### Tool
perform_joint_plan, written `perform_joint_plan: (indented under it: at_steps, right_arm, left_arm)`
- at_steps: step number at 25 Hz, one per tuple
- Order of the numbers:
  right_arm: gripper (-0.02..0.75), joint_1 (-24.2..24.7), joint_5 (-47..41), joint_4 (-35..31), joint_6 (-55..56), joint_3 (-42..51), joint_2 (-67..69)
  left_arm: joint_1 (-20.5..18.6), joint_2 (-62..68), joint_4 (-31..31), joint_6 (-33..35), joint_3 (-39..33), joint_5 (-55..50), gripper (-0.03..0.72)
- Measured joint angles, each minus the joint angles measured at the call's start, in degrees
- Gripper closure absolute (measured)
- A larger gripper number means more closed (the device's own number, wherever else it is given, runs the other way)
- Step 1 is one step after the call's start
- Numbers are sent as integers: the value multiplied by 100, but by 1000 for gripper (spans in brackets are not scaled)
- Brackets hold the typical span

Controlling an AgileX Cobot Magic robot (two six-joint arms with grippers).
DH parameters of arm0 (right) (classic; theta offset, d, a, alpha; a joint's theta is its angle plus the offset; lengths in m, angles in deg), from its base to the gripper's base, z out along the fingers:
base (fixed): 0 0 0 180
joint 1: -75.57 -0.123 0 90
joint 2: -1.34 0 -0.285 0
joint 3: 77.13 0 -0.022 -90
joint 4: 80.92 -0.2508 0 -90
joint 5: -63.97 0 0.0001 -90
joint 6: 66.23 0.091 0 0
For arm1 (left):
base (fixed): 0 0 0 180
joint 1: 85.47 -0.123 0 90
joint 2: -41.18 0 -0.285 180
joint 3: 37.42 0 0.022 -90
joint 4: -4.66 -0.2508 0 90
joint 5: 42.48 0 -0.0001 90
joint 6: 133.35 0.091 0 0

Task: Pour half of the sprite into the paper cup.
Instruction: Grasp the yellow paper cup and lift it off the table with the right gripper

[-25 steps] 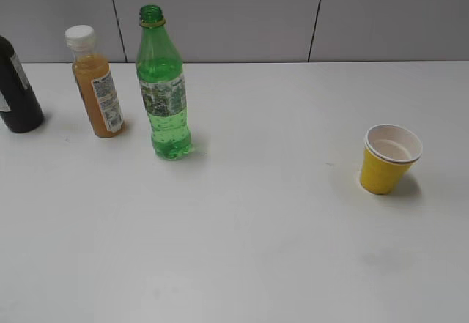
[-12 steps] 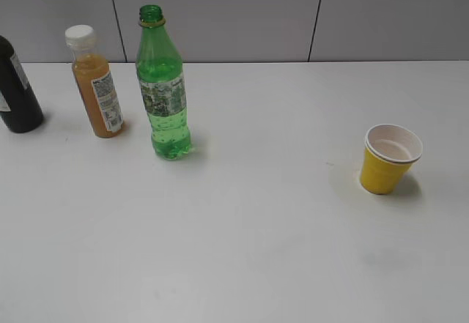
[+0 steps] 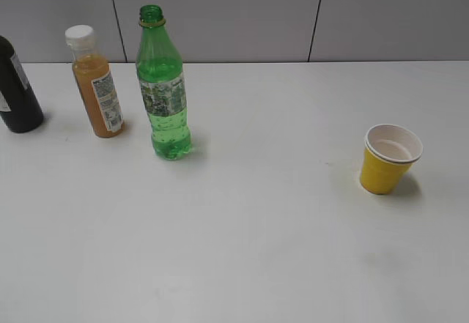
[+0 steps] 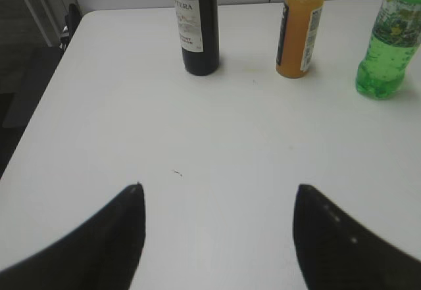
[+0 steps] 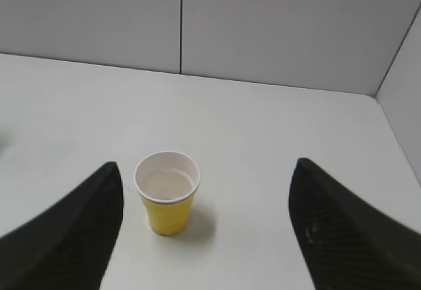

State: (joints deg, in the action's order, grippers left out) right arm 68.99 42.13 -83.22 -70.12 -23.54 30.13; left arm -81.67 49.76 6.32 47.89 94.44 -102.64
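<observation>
Left gripper (image 4: 218,188) spread wide, dark fingertips (image 4: 135,194) low in the wrist view, nothing between them, held above the table. Right gripper (image 5: 206,165) likewise spread wide and holding nothing, fingertips (image 5: 302,171) apart at either side. Neither arm visible from outside.

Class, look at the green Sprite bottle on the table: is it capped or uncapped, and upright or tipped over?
Uncapped and upright. The sprite shows an open mouth above its green neck ring and stands on its base on the table.
</observation>
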Motion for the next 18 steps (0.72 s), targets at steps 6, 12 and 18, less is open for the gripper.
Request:
perform_joint_plan:
  at_steps: [6,12,18]
  right_arm:
    - [146,0,1245,-366,-234,716,589]
    - [146,0,2397,-407,-286,1482,929]
    - [146,-389,3178,-455,-294,1554,1724]
  left_arm:
    - [0,0,0,0,0,0,153]
    - [0,0,0,0,0,0,153]
    - [0,0,0,0,0,0,153]
